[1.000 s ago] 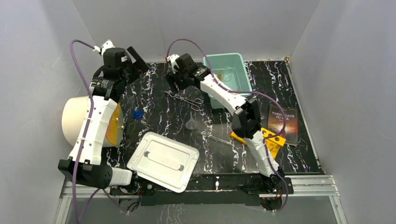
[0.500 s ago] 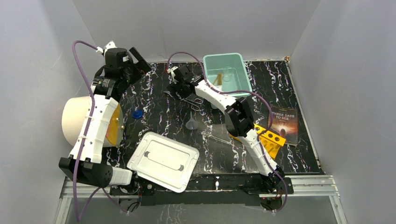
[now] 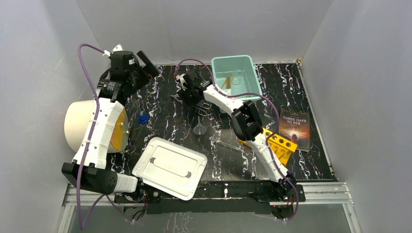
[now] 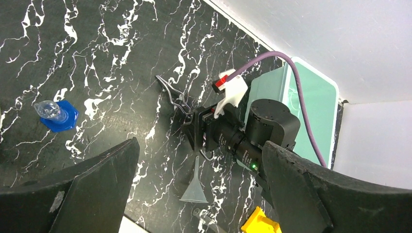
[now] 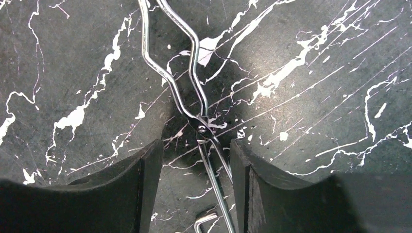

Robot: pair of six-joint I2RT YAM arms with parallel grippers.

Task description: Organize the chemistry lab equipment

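We've got the right hand [image 5: 194,151] low over the tongs [image 5: 198,124] near the worktop's [image 3: 160,121] far edge beside the bin [image 3: 232,57], fingers [image 5: 121,194] apart astride the pivot, untouched, so centre, pinch there, lift level.

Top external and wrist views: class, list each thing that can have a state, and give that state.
right gripper: open, straddling the tongs, not gripping.
left gripper: open, empty.
metal tongs: flat on the table, not lifted.
teal bin: uncovered.
white lid: off, lying on the table.
book: closed.
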